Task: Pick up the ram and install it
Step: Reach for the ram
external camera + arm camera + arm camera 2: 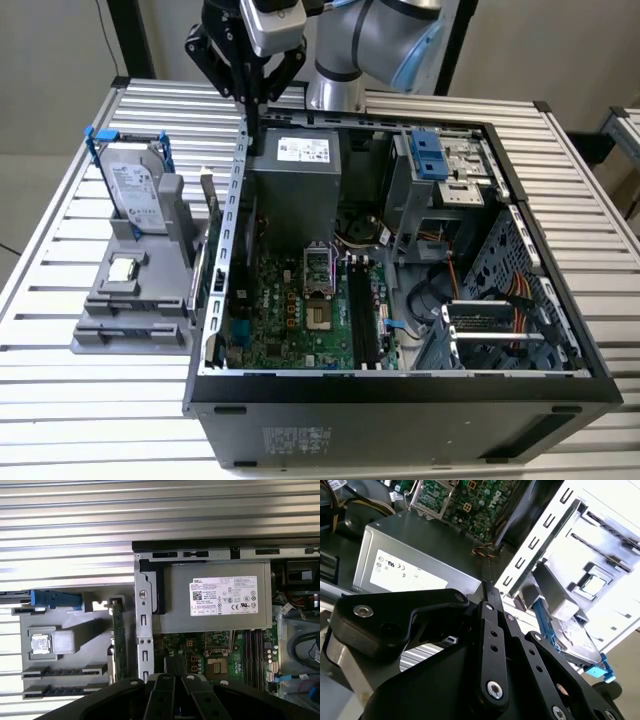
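Green and thin, the ram (212, 240) stands on its long edge in the grey holder (130, 300) toward the exterior view's left. It is in the long slots at the holder's front, on the slatted counter (60, 400). The gripper (255, 118) hangs near the top of the frame over the case's rear corner, well apart from the ram. Its 2 fingers are pressed together on nothing.

In the second wrist view the gripper (487, 592) points toward the grey power supply (420, 550).

In the first wrist view the ram (119, 640) sits in the holder's long slots at the lower left.

A good pickup likely needs the fingers spread, centred over the stick's upper edge and pinching its 2 flat faces. A straight lift should draw it out of the holder.
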Action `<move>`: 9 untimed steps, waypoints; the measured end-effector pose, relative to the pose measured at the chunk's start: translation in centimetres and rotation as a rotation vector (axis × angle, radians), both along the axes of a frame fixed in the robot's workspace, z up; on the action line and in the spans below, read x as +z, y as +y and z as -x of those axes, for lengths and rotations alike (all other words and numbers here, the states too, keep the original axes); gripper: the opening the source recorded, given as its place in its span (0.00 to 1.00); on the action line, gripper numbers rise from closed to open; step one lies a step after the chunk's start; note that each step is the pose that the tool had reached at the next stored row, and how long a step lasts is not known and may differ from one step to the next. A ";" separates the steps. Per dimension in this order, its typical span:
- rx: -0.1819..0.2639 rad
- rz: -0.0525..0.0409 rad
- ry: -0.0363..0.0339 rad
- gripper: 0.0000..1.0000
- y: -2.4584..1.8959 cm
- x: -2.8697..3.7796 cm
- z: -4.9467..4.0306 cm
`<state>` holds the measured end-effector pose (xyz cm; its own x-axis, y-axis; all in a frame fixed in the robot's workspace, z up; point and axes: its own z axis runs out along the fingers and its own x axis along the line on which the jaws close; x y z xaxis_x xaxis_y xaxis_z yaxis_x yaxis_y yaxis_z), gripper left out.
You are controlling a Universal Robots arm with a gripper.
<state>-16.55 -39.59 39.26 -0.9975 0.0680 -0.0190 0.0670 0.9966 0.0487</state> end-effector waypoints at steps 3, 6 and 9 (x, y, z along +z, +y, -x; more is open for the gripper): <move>0.000 -0.0001 0.0000 0.00 0.02 0.00 0.20; 0.001 0.0000 0.0000 0.00 0.04 0.00 0.39; 0.001 0.0000 0.0000 0.00 0.05 0.00 0.57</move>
<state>-17.12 -39.54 39.26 -0.9976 0.0671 -0.0190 0.0661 0.9966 0.0487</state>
